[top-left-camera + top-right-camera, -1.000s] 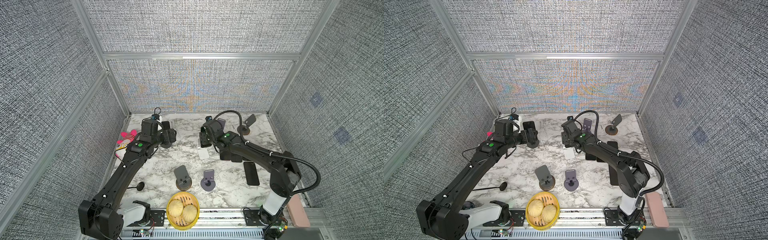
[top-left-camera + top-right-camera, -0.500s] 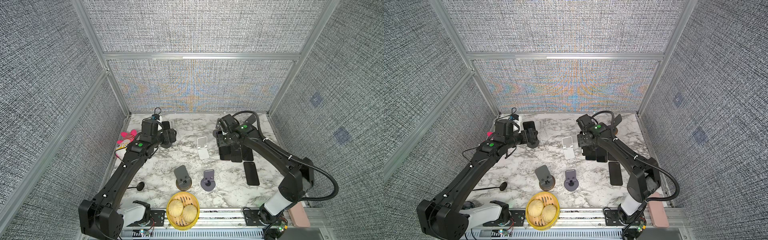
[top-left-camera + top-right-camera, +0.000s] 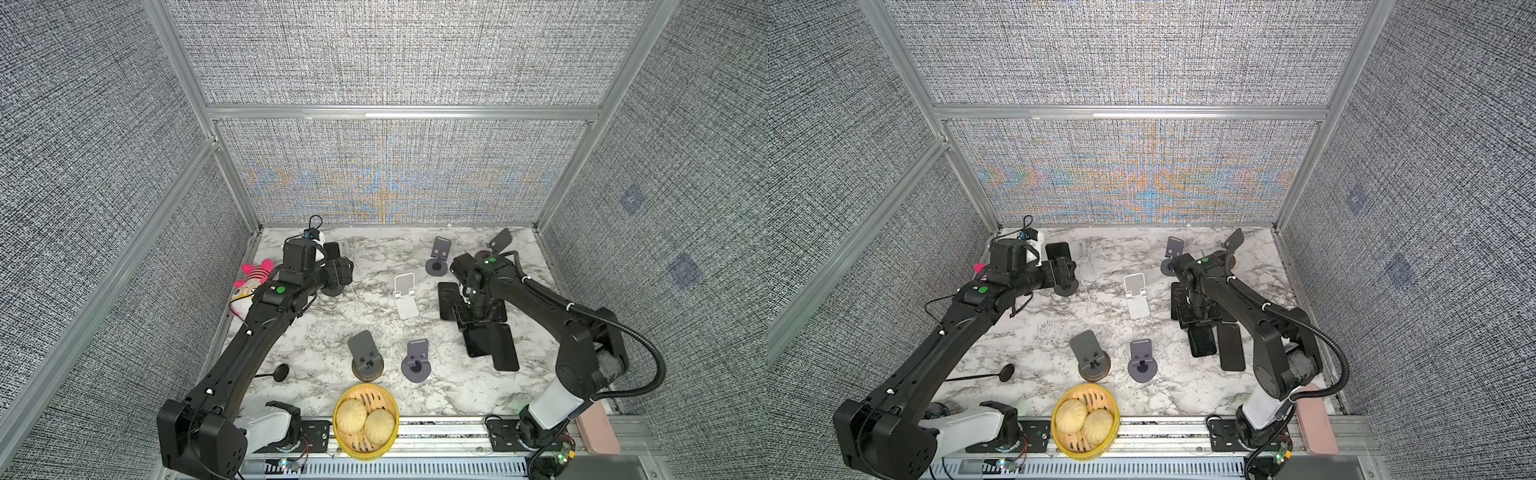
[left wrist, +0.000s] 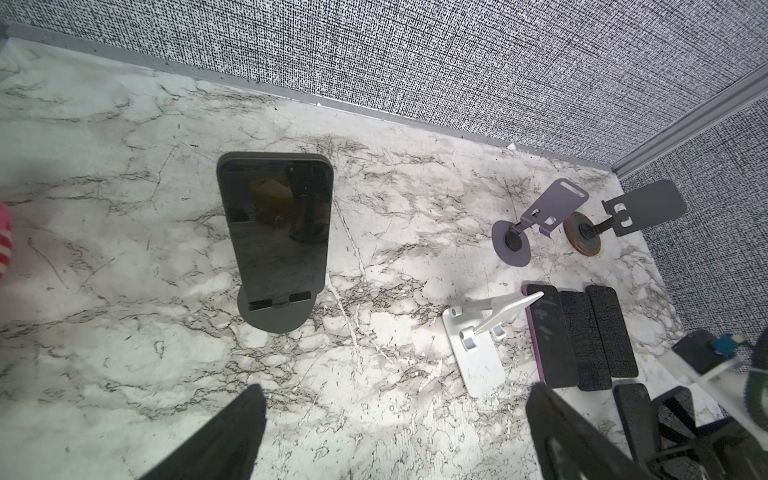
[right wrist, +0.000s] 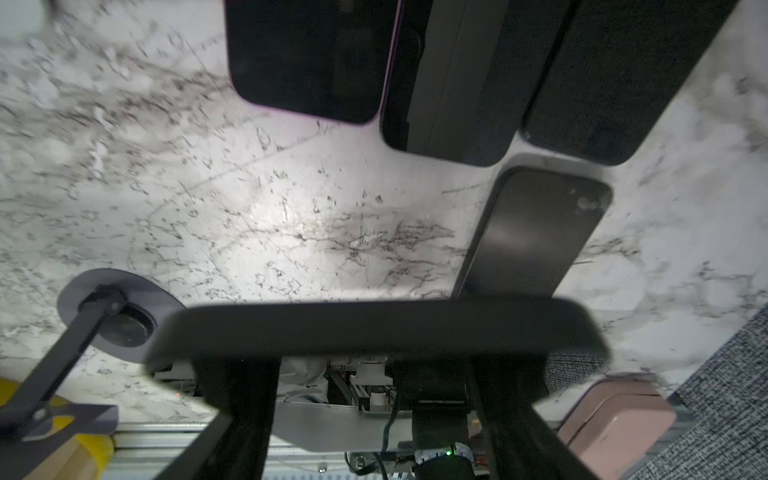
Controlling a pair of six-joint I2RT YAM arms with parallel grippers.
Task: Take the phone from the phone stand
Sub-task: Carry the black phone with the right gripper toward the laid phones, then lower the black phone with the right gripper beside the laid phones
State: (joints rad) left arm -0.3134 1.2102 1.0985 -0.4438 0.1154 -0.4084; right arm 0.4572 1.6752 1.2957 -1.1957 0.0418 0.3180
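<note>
While left fingers [image 4: 226,438] gape empty, right fingers [image 5: 239,401] clamp a phone [image 5: 374,328]

On the table [image 3: 374,257], far left, the phone [image 4: 274,224] stands in the phone stand [image 4: 276,318]. A plush toy [image 3: 253,278] lies left of it, at the table's edge. A folding stand [image 3: 405,297] is in the middle. Right of it the flat phones [image 3: 446,301] lie side by side, and behind them, far right, are the far stands [image 3: 438,255] (two, close together). The gripped phone [image 3: 482,343] sits in the right gripper [image 3: 478,316] over the row's near end, beside a single phone [image 3: 507,353]. Nearer, in the middle, the near stands [image 3: 365,359] are side by side, with a ladle [image 3: 280,372] to their left. At the near edge a basket [image 3: 365,453] has buns [image 3: 351,415] in it.
</note>
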